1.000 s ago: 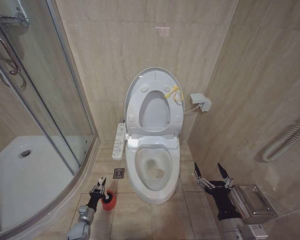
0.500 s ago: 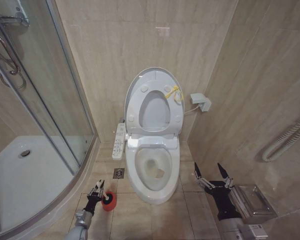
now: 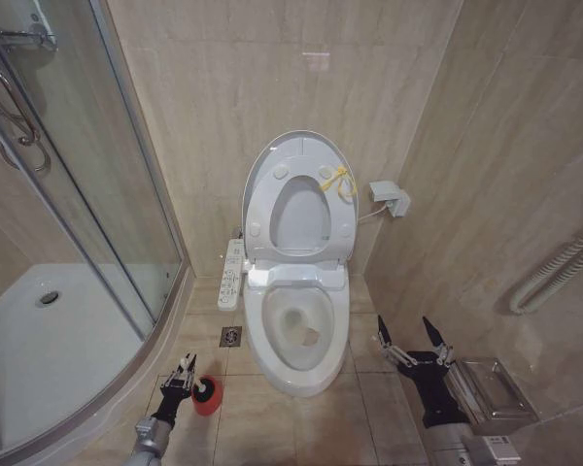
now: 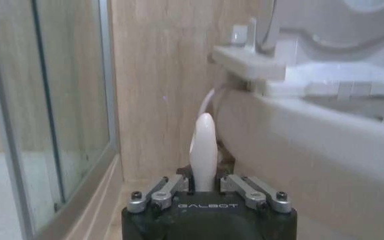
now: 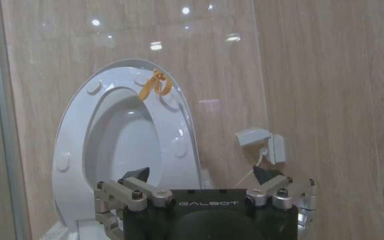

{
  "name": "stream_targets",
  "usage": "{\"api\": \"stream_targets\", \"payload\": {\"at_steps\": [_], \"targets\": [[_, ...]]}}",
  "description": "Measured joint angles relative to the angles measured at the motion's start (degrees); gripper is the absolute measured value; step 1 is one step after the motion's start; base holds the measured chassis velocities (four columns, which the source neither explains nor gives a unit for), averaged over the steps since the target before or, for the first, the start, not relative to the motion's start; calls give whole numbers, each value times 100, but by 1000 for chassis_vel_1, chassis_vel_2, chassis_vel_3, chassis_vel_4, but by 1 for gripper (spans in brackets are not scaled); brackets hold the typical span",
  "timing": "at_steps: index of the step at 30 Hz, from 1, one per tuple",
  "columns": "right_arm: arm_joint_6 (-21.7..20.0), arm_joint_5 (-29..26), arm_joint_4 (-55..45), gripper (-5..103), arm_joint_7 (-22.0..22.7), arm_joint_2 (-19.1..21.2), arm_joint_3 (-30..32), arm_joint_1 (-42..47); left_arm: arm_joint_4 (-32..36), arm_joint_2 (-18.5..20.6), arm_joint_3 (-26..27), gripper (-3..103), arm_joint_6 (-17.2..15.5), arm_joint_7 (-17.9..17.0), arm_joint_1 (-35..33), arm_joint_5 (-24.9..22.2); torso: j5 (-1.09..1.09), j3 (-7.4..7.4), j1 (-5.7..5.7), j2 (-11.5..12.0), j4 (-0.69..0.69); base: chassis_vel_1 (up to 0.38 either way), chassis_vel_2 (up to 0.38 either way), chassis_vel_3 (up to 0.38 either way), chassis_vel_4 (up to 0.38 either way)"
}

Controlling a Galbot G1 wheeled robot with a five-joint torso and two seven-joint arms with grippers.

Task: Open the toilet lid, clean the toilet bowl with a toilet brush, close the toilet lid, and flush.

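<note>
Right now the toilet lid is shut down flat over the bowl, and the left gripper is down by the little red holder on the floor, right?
Not quite. The toilet lid stands up against the wall, with the toilet bowl open, as the head view shows. The rest holds: the left gripper is down by the red holder on the floor.

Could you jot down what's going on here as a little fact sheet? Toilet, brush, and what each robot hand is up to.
lid: raised, leaning against the wall
seat: also raised, yellow tie on it
bowl: uncovered, water at the bottom, brownish staining
brush: white handle gripped in the left hand, dark head sitting in the red holder on the floor
left hand: low beside the bowl, closed on the brush handle
right hand: on the other side of the bowl, fingers apart, holding nothing
</note>
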State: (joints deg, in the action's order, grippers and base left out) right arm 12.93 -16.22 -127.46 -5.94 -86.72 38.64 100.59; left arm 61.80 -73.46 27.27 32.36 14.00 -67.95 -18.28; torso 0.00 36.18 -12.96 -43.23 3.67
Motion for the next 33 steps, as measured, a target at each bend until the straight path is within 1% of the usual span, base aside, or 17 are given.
{"api": "stream_targets", "payload": {"at_steps": [2,3,6,7,10,11,16,17,20,21,24,25,28,29,30,32,33], "targets": [[0,0,0,100,0,0,0,0,349,37,60,20,-42,-20,-227,-76,0,0,0,0,-1,0,0,0,0],[0,0,0,100,0,0,0,0,349,37,60,20,-42,-20,-227,-76,0,0,0,0,-1,0,0,0,0],[0,0,0,100,0,0,0,0,921,97,210,20,-55,-22,-555,-114,0,0,0,0,0,0,0,0,0],[0,0,0,100,0,0,0,0,921,97,210,20,-55,-22,-555,-114,0,0,0,0,0,0,0,0,0],[0,0,0,100,0,0,0,0,1386,156,362,20,-49,-33,-782,-115,0,0,0,0,1,0,0,0,0],[0,0,0,100,0,0,0,0,1386,156,362,20,-49,-33,-782,-115,0,0,0,0,1,0,0,0,0],[0,0,0,100,0,0,0,0,2503,207,761,20,-65,-85,-1284,-126,0,0,0,0,0,0,0,0,0],[0,0,0,100,0,0,0,0,2503,207,761,20,-65,-85,-1284,-126,0,0,0,0,0,0,0,0,0],[0,0,0,100,0,0,0,0,3109,184,991,20,-106,-131,-1552,-124,0,0,0,0,0,0,0,0,0],[0,0,0,100,0,0,0,0,3109,184,991,20,-106,-131,-1552,-124,0,0,0,0,0,0,0,0,0],[0,0,0,100,0,0,0,0,3811,210,1126,20,-231,-127,-1795,-239,0,0,0,0,0,0,0,0,0],[0,0,0,100,0,0,0,0,3811,210,1126,20,-231,-127,-1795,-239,0,0,0,0,0,0,0,0,0],[0,0,0,100,0,0,0,0,4601,304,1241,20,-449,-116,-2002,-522,0,0,1,0,0,0,0,0,0],[0,0,0,100,0,0,0,0,4601,304,1241,20,-449,-116,-2002,-522,0,0,1,0,0,0,0,0,0],[0,0,0,100,0,0,0,0,4822,345,1273,20,-520,-106,-2082,-610,0,0,1,0,2,0,0,0,0],[0,0,0,100,0,0,0,0,5256,454,1323,20,-672,-28,-2262,-803,0,0,1,0,-1,0,0,0,0],[0,0,0,100,0,0,0,0,5256,454,1323,20,-672,-28,-2262,-803,0,0,1,0,-1,0,0,0,0]]}}
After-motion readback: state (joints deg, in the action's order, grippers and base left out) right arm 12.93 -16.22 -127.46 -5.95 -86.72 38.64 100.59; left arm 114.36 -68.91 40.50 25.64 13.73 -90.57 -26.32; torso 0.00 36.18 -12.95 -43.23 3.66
